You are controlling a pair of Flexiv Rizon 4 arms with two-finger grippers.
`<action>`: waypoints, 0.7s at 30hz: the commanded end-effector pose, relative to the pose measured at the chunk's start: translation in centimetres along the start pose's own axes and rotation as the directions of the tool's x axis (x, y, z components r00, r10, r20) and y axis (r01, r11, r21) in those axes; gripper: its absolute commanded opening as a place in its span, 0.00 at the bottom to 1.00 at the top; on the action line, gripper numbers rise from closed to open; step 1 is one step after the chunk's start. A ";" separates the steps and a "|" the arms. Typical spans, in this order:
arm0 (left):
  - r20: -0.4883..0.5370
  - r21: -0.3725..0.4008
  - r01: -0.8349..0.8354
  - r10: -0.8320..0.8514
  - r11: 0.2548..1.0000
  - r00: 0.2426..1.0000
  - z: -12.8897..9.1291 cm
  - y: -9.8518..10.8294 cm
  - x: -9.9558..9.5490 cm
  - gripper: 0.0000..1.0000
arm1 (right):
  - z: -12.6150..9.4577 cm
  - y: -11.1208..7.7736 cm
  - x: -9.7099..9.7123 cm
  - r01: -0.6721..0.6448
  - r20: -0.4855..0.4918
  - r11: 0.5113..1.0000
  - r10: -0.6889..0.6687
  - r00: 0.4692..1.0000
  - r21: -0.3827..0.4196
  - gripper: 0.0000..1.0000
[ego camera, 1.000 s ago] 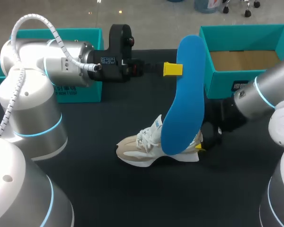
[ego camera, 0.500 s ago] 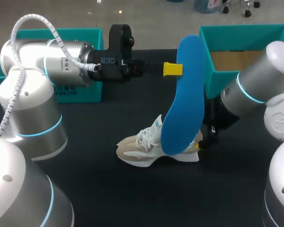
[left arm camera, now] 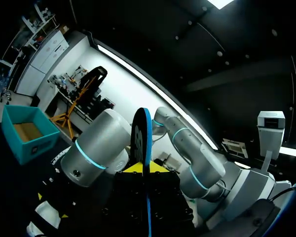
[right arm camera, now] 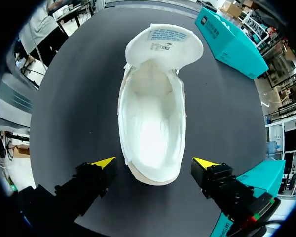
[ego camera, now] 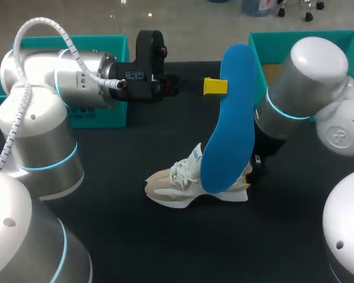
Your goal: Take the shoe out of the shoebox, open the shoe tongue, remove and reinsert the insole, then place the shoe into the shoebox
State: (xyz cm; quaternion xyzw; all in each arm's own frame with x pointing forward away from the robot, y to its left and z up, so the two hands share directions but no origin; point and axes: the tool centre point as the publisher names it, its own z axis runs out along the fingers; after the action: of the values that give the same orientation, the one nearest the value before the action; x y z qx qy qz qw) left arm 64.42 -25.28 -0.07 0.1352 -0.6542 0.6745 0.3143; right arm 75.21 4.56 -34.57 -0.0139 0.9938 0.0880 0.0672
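Black desk (ego camera: 165, 247) underneath, viewed from above and behind. Well behind the left hand (ego camera: 219, 86), beside its arm, a shallow teal cardboard box (ego camera: 100, 47).

Left hand held level above the desk, clenched on the upper part of a long blue foam insole (ego camera: 229, 124). From the left wrist, insole edge-on, pinched between both yellow tips. Insole hanging upright from that hand, its lower end overlapping the heel part of a beige and white lace-up sneaker (ego camera: 177, 187) in the head view. Contact between the two impossible to tell.

Sneaker below the left hand, upright on its sole on the desk, toe toward the left arm's side.

Right hand (right arm camera: 154, 163) just behind the sneaker's heel, released: yellow tips spread wide, one at each side of the heel, neither touching. Ahead of this hand, the sneaker's white inside open, tongue (right arm camera: 164, 42) folded forward.

Behind the right arm, an open teal cardboard shoebox (ego camera: 301, 44), apart from the sneaker.
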 end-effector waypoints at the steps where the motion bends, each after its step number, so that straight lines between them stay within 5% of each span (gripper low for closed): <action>1: 0.001 0.001 0.000 0.000 1.000 1.000 0.1 0.1 0.0 0.00 | -0.8 0.5 -0.2 0.002 -0.026 0.976 0.004 1.000 0.217 1.00; 21: 0.001 0.001 0.000 0.000 1.000 1.000 0.1 0.1 0.0 0.00 | -0.6 0.9 0.2 0.000 -0.034 0.979 0.007 0.999 0.203 1.00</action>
State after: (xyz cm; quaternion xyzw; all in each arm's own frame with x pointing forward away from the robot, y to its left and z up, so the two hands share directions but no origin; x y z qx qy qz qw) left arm 64.42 -25.28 -0.07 0.1352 -0.6542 0.6745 0.3143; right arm 74.96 5.24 -33.76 -0.0071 0.9987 -0.0110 0.0498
